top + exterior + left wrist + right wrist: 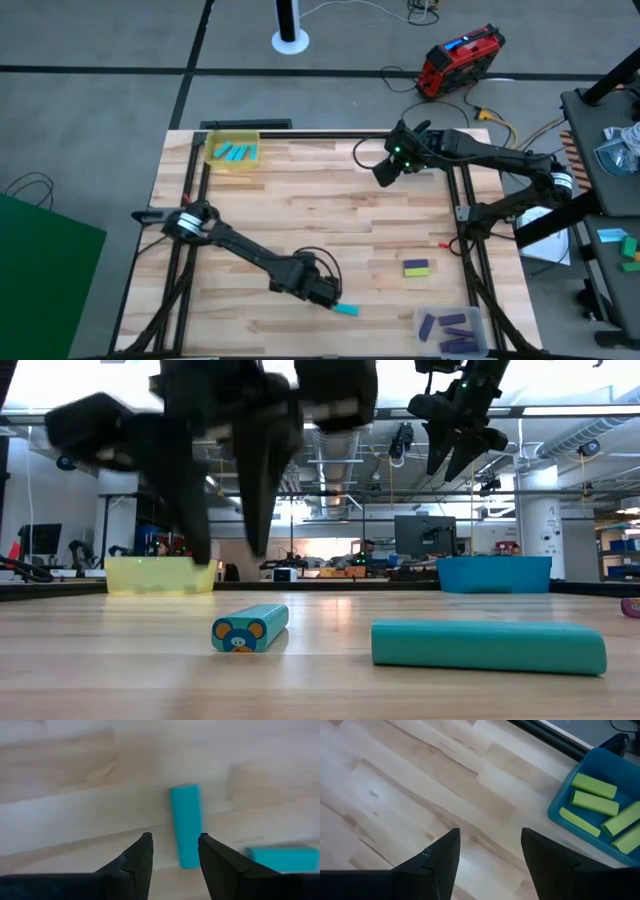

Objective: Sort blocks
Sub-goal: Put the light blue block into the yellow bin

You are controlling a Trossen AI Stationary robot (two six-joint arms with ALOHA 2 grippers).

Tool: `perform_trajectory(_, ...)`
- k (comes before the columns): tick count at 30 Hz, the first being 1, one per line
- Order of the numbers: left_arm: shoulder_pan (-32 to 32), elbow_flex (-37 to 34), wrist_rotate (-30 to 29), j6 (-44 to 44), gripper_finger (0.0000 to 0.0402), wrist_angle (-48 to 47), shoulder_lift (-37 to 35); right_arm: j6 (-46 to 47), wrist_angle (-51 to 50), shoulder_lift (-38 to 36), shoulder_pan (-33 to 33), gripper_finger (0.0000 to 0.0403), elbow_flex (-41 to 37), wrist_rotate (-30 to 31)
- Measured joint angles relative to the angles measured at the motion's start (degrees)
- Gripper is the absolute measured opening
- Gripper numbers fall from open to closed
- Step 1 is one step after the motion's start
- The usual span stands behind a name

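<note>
Near the front edge of the bench [300,215], the left gripper [174,851] hovered just above a cyan block [186,825] with its jaws open and empty, the block lying slightly off to one side of the gap. A second cyan block [285,858] lay close beside it. The step in hand looked like a pick of this cyan piece, bound for the yellow tray [232,153] at the far left corner, where other cyan blocks [232,152] already sat. The next move would call for a small sideways shift to centre the block between the fingers, then a descent and a close. Over the far right part of the bench the right gripper [490,851] hung high, jaws open and empty, beside the blue tray [560,807] of yellow-green blocks [594,786]. Bare wood between front edge and yellow tray left a free path, though the neighbouring block crowded the pick. Purple blocks [450,322] filled the clear tray [478,338] at the front right corner, and a stacked pair [417,267] waited nearby.
</note>
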Motion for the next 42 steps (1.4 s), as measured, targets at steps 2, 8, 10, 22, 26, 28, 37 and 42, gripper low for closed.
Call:
perform_trajectory(2, 0.16, 0.55, 1.35, 0.4, 0.014, 0.4, 1.42, 0.0, -0.04, 0.0, 0.0, 0.0202, 0.0, -0.05)
perform_trajectory(8, 0.3, 0.84, 1.03, 2.12, 0.0176, 3.35, 2.36, 0.0, -0.17, 0.0, 0.11, 0.0201, 0.0, -0.39)
perform_trajectory(10, 0.35, 0.84, -0.54, 2.07, 0.0192, 3.37, 2.3, 0.01, -0.23, 0.0, 0.11, 0.0201, -0.02, -0.44)
perform_trajectory(22, 1.29, -3.07, -2.41, 3.81, 0.0219, 7.51, 2.24, -0.15, -0.3, 0.0, 0.11, 0.0201, -0.07, -0.44)
perform_trajectory(26, 1.39, -6.11, -1.33, 3.71, 0.0206, 11.62, 2.24, -0.17, -0.28, 0.0, 0.11, 0.0201, -0.07, -0.44)
perform_trajectory(28, 1.37, -7.14, -1.13, 3.73, 0.02, 13.45, 2.08, -0.17, -0.28, 0.0, 0.11, 0.0201, -0.07, -0.44)
perform_trajectory(37, 1.24, -11.16, -1.94, 5.39, 0.0167, 15.03, 1.63, -0.17, -0.31, 0.0, 0.11, 0.0201, -0.26, -0.46)
perform_trajectory(42, 1.19, -11.35, -2.4, 8.06, 0.014, 14.61, 1.78, -0.17, -0.32, 0.0, 0.11, 0.0201, -0.39, -0.44)
